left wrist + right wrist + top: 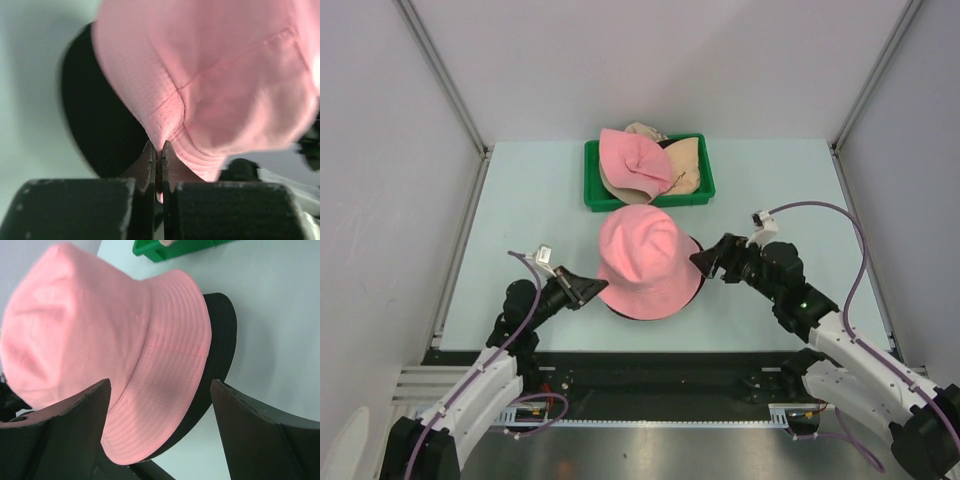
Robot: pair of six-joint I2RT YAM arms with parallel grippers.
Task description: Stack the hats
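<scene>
Pink hat (648,262) crown up on black hat (222,340) mid-table, left gripper (156,147) pinching its left brim, right gripper (160,385) spread wide around right brim, top view alone shows more hats (642,165) in far green tray (650,203)

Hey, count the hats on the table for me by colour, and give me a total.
Pink hats: 2, the centre pink hat and one in the green tray
Black hats: 1, under the centre pink hat
Beige hats: at least 1, in the tray; bunched, so unsure
Total: at least 4
</scene>
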